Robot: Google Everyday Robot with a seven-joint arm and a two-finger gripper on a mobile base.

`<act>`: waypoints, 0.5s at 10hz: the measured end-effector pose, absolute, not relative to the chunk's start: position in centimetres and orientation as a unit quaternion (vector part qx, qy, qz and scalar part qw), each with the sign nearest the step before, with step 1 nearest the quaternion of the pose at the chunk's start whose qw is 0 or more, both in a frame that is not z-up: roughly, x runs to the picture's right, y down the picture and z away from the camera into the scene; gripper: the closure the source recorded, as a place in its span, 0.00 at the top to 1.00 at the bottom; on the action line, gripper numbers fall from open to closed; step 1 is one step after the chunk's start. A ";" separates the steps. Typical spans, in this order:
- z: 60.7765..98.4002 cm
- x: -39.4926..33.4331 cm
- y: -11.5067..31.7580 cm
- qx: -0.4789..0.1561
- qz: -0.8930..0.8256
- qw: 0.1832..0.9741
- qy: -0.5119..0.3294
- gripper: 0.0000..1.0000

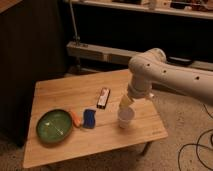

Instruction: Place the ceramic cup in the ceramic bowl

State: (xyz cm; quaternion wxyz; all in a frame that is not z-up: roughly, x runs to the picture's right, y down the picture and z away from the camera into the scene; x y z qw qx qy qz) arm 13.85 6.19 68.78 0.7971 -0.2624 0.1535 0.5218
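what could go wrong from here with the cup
The gripper hovers above the cup, which stands near the front edge of the table: an off-centre descent might tip it. A blue block and an orange piece lie between cup and bowl, so a low carry might clip them.

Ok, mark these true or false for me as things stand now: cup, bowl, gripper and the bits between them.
1. The cup stands upright on the table, outside the bowl. True.
2. The gripper hangs over the bowl. False: it is just above the cup, well away from the bowl.
3. The blue item lies between bowl and cup. True.
4. The small bar lies inside the bowl. False: it lies on the table behind the blue item, apart from the bowl.
5. An orange item lies right beside the bowl. True.
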 end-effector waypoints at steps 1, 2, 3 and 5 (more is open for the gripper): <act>68.9 13.8 6.2 -0.264 0.523 0.796 0.153 0.80; 69.4 13.8 6.4 -0.270 0.529 0.789 0.154 0.80; 70.1 14.1 7.1 -0.277 0.535 0.783 0.158 0.80; 72.2 15.8 9.1 -0.288 0.555 0.764 0.158 0.80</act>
